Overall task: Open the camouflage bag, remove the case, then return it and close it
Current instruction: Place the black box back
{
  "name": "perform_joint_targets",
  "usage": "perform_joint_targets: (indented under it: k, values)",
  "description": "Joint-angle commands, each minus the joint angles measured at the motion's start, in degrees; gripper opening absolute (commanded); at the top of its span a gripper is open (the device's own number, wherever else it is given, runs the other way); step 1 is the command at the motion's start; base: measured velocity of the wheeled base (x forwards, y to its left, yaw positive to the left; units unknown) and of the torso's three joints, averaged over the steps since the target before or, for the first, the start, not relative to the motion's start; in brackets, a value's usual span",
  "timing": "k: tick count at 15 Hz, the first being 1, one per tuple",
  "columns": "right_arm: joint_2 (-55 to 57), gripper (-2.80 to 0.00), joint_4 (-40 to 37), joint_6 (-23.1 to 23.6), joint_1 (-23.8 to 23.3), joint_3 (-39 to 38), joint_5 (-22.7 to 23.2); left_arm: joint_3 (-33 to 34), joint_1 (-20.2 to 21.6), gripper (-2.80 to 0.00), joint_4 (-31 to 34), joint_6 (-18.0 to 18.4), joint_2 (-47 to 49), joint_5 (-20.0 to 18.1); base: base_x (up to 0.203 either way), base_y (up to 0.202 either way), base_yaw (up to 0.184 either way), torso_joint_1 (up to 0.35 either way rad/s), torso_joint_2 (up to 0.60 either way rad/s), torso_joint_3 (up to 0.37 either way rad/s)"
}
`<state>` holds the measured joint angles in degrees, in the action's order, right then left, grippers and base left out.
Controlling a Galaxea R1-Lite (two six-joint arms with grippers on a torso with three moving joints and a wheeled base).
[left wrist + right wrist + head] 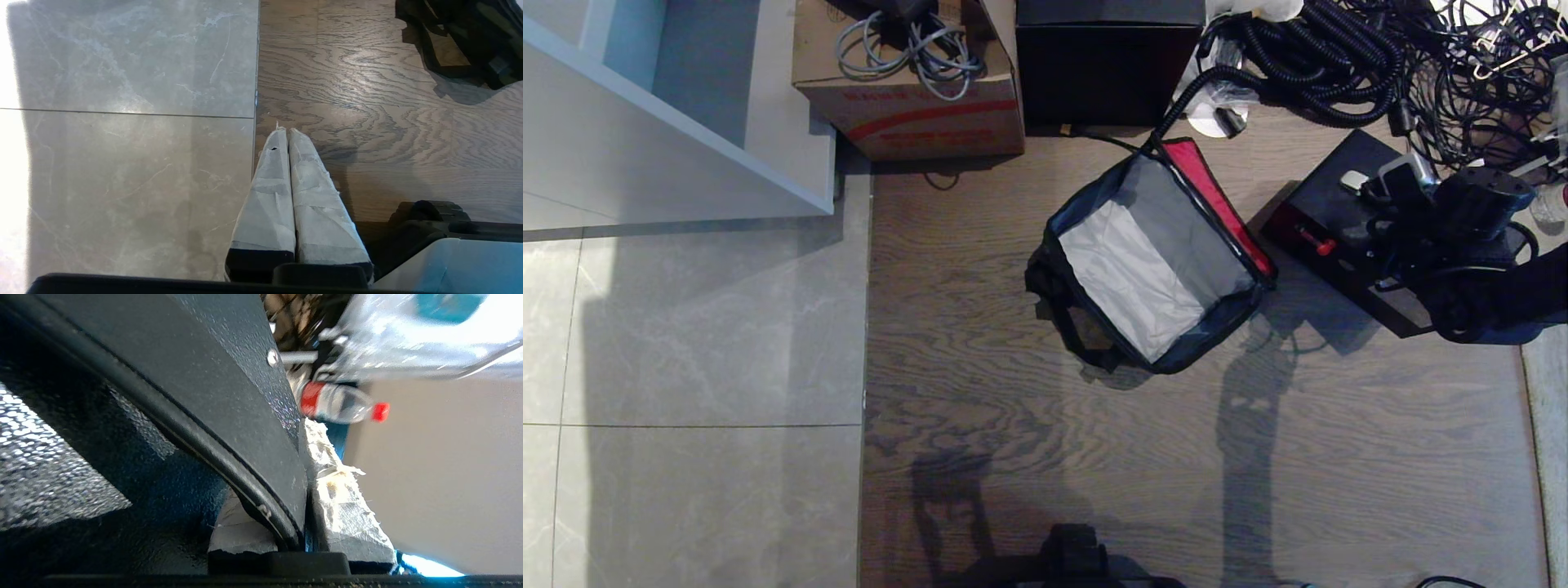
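Jaws of the right gripper (286, 522) are clamped on the black handle (171, 416) of the case (1339, 237); one tape-wrapped fingertip (347, 506) is seen on each side of the handle bar. Jaws of the left gripper (286, 163) are pressed together, empty, above the seam between grey tile (122, 143) and wood floor (388, 143). The case is located on the wood floor just beside the red-rimmed side of the camouflage bag (1152, 261), a small red part (1319, 243) facing the bag. The bag is found open, grey lining exposed, nothing visible inside. A cardboard box (907, 98) with cables, a plain black box (1107, 65) and a tangle of black cables (1339, 57) are noted beyond. A plastic bottle (339, 406) with a red cap is recorded in the right wrist view.
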<state>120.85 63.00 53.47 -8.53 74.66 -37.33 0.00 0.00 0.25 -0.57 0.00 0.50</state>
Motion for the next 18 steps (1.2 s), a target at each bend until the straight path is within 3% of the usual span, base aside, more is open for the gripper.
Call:
perform_joint_targets:
  k: [1,7,12,18]
  values:
    - [-4.0,-2.8,0.9,0.3,0.0,-1.1,0.1,0.0,0.0,-2.8,0.0,0.0,-0.1,0.0,0.0,0.0,0.0,0.0,0.0,0.0]
    - [-11.8,-2.8,-2.3,-2.2,-0.1,-7.2,-0.7,0.0,0.0,-2.8,0.0,0.0,-0.1,0.0,0.0,0.0,0.0,0.0,0.0,0.0]
    - [-18.2,-2.8,-11.5,-12.3,0.4,-9.1,-4.1,0.0,0.0,-2.8,0.0,0.0,0.0,0.0,0.0,0.0,0.0,0.0,0.0,0.0]
    - [-21.9,-2.8,-15.4,-18.7,7.4,-9.8,-7.5,0.0,0.0,-2.8,0.0,0.0,-0.1,0.0,0.0,0.0,0.0,0.0,0.0,0.0]
